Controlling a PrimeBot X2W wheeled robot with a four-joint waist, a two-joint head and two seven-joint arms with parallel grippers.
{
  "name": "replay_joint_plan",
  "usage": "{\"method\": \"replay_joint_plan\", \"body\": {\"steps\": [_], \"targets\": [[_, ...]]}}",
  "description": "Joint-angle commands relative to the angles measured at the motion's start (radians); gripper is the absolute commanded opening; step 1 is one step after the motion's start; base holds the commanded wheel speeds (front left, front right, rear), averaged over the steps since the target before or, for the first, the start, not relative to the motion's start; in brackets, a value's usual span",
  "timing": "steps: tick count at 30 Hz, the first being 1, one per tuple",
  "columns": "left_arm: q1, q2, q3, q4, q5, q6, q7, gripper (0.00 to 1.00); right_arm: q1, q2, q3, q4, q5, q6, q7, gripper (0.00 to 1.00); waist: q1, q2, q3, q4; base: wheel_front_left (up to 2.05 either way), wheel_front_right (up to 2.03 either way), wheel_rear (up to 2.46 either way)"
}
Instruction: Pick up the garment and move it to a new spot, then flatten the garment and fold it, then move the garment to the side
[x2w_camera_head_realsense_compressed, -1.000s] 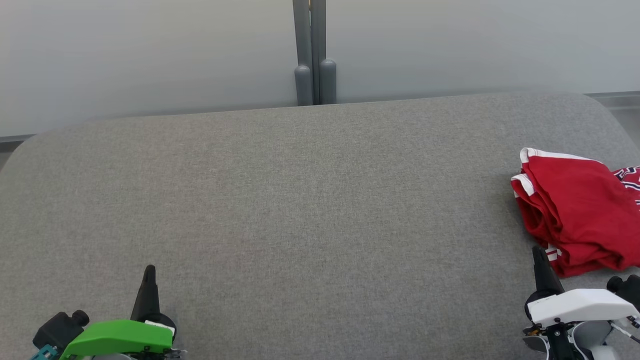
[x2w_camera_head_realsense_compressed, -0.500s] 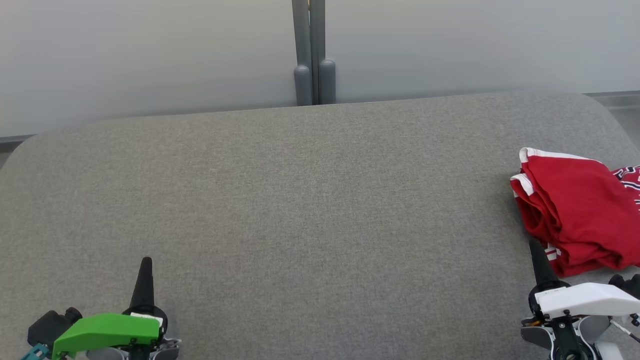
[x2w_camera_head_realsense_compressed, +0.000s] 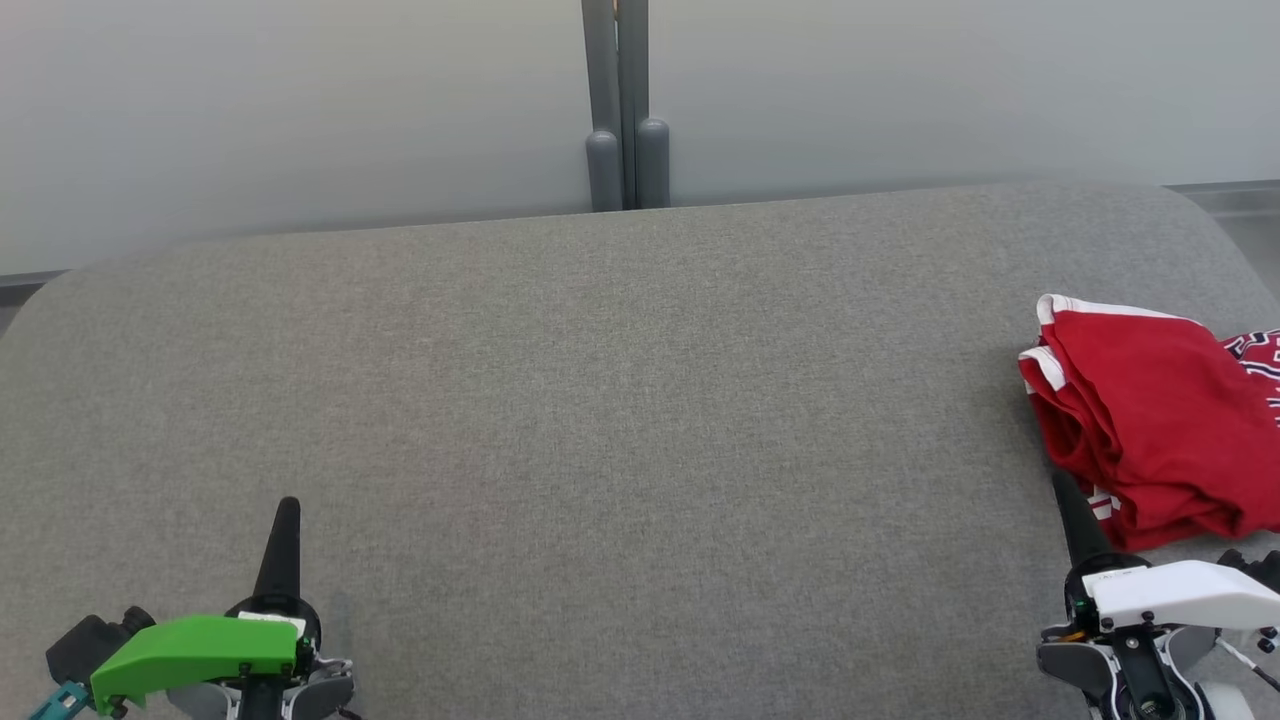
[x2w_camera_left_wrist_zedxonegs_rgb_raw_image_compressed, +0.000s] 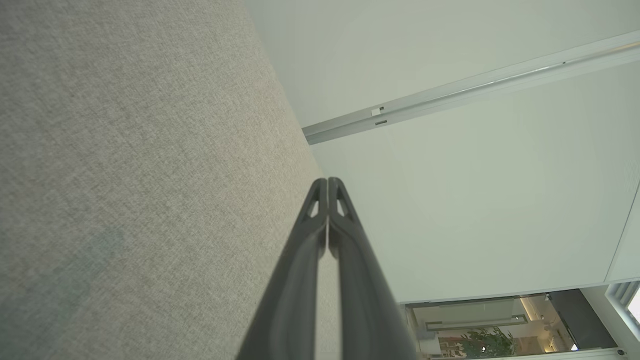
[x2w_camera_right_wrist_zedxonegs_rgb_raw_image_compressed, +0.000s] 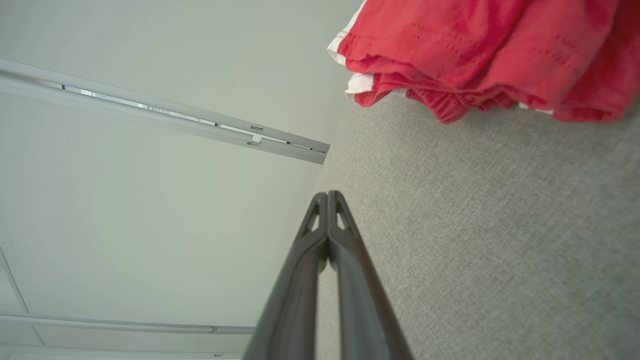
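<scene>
At the right edge of the grey cushion (x2w_camera_head_realsense_compressed: 600, 400) lies the red garment (x2w_camera_head_realsense_compressed: 1150, 420), bunched, white trim at its left end. Just near of it the right gripper (x2w_camera_head_realsense_compressed: 1062, 485) is clenched, empty; its wrist view shows the layered hems (x2w_camera_right_wrist_zedxonegs_rgb_raw_image_compressed: 380, 82). Near left, the left gripper (x2w_camera_head_realsense_compressed: 286, 508) is clenched, empty; its wrist view catches a distant plant (x2w_camera_left_wrist_zedxonegs_rgb_raw_image_compressed: 480, 342)

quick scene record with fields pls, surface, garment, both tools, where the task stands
surface: grey woven fabric pad, wide, rounded far corners
garment: red cloth garment with white trim, layered bundle at the pad's right edge, partly cut off by the frame
left tool: shut, empty, over bare fabric
right tool: shut, empty, beside the garment, apart from it
task stage: garment looks folded and set aside, held by neither tool
</scene>
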Motion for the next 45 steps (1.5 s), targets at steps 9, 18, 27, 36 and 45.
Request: {"method": "replay_joint_plan", "body": {"steps": [9,18,27,36,45], "targets": [[-0.029,0.008,0.013,-0.015,-0.091,-0.006,0.025,0.00,-0.021,-0.008,0.005,-0.019,0.113,0.001,0.027,0.00,0.0000,-0.0001,0.000,-0.001,0.00,0.00,0.00],[-0.035,0.008,0.020,-0.021,-0.160,-0.008,0.043,0.00,-0.024,-0.009,0.009,-0.027,0.198,0.001,0.044,0.00,0.0000,-0.0001,0.000,-0.003,0.00,0.00,0.00],[-0.039,0.009,0.025,-0.026,-0.218,-0.010,0.058,0.00,-0.024,-0.010,0.011,-0.032,0.268,0.000,0.060,0.00,0.0000,-0.0001,0.000,-0.004,0.00,0.00,0.00],[-0.049,0.009,0.033,-0.031,-0.284,-0.010,0.077,0.00,-0.027,-0.010,0.015,-0.039,0.350,0.000,0.078,0.00,0.0000,-0.0001,0.000,-0.005,0.00,0.00,0.00],[-0.048,0.009,0.035,-0.032,-0.306,-0.011,0.083,0.00,-0.028,-0.010,0.015,-0.041,0.381,0.000,0.086,0.00,0.0000,-0.0001,0.000,-0.006,0.00,0.00,0.00]]}}
